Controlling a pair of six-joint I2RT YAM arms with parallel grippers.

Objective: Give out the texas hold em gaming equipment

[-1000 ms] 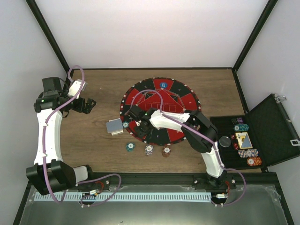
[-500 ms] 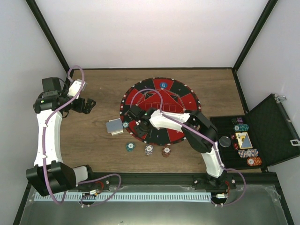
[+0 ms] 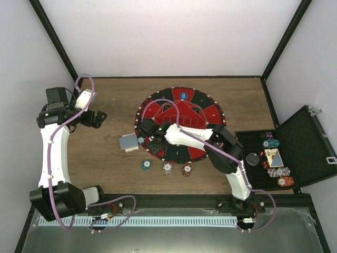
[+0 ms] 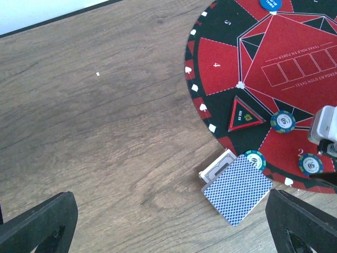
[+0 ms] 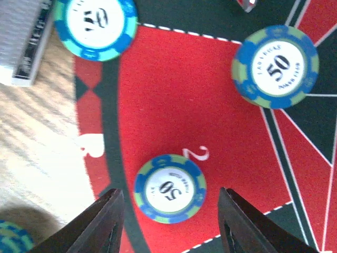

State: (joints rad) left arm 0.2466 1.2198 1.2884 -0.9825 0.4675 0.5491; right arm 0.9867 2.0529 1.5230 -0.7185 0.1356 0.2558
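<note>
My right gripper (image 3: 151,140) is open low over the left part of the round mat. In the right wrist view its fingers (image 5: 108,221) stand on either side of a teal "50" chip (image 5: 169,187) lying flat on the red field by the number 2, without touching it. Two more teal chips (image 5: 275,67) (image 5: 95,23) lie on the mat. The deck of cards (image 3: 128,142) lies on the wood beside the mat, also in the left wrist view (image 4: 237,188). A blue button disc (image 3: 183,95) lies at the mat's far side. My left gripper (image 3: 98,118) is open and empty over bare wood.
Teal (image 3: 146,165), white (image 3: 167,168) and maroon (image 3: 186,170) chips lie on the wood in front of the mat (image 3: 205,113). The open black case (image 3: 300,147) with more chips stands at the right. A black frame borders the table.
My right gripper has shifted a little to the left over the mat's left part. The left arm has not moved.
</note>
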